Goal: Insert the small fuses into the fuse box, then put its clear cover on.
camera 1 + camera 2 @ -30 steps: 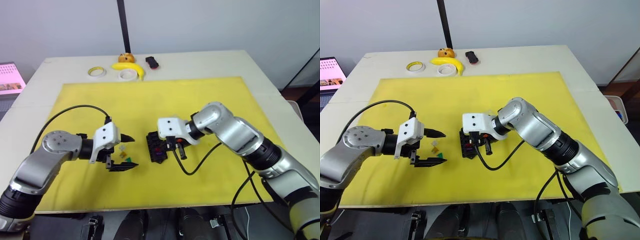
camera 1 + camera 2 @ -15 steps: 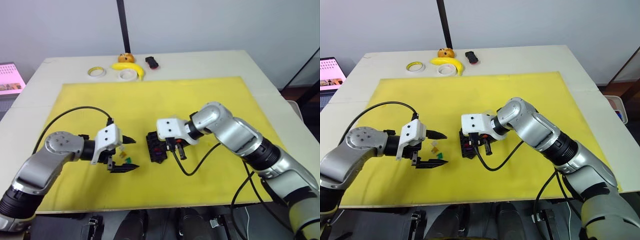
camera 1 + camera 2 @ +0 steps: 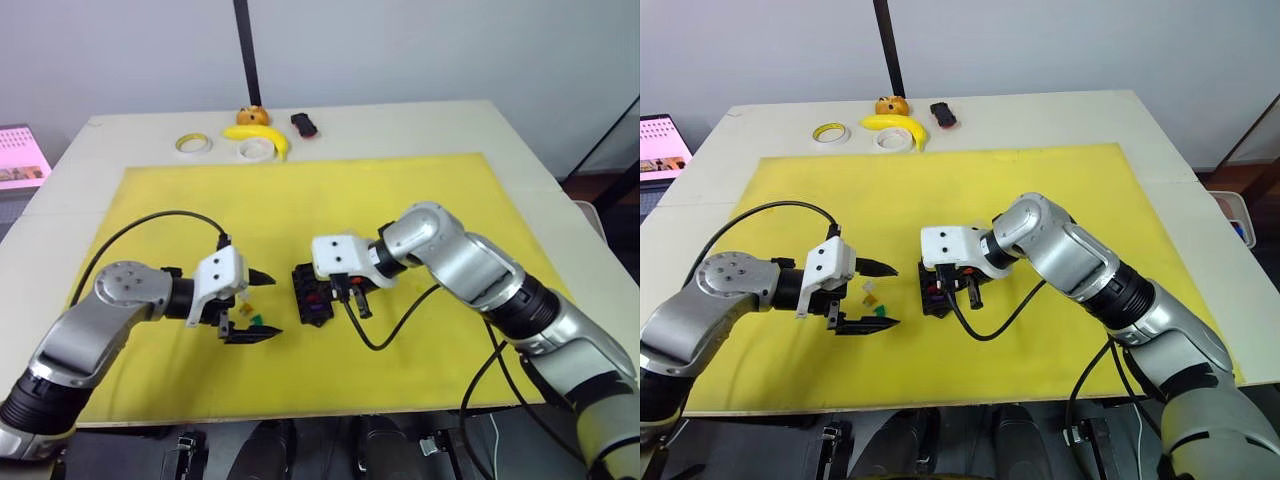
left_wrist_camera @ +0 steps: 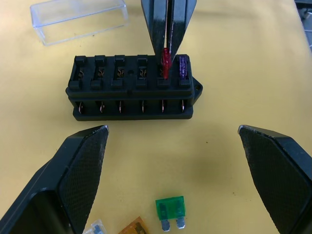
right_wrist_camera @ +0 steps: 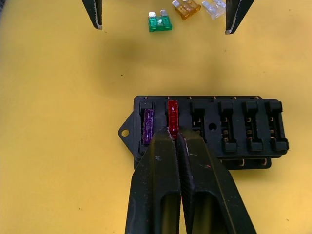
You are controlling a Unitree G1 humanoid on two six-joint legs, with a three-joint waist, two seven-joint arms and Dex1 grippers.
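Observation:
The black fuse box (image 4: 131, 90) lies on the yellow mat between my arms. A purple fuse (image 5: 148, 126) sits in its end slot. My right gripper (image 5: 173, 134) is shut on a red fuse (image 4: 165, 63) that stands in the slot beside the purple one. My left gripper (image 3: 266, 305) hovers open a short way left of the box, holding nothing. Under it on the mat lie a green fuse (image 4: 170, 208), a yellow fuse (image 5: 185, 7) and a pale grey fuse (image 5: 214, 6). The clear cover (image 4: 80, 17) rests just beyond the box.
The yellow mat (image 3: 300, 200) covers most of the table. Along the far edge are two tape rolls (image 3: 193, 145) (image 3: 256, 149), a banana (image 3: 262, 135), a small black-and-red object (image 3: 303, 124) and a black pole. A laptop (image 3: 20, 155) stands at far left.
My left gripper has drifted a little right, nearer the fuse box, still open. My right gripper has stayed still over the box, still shut on the red fuse.

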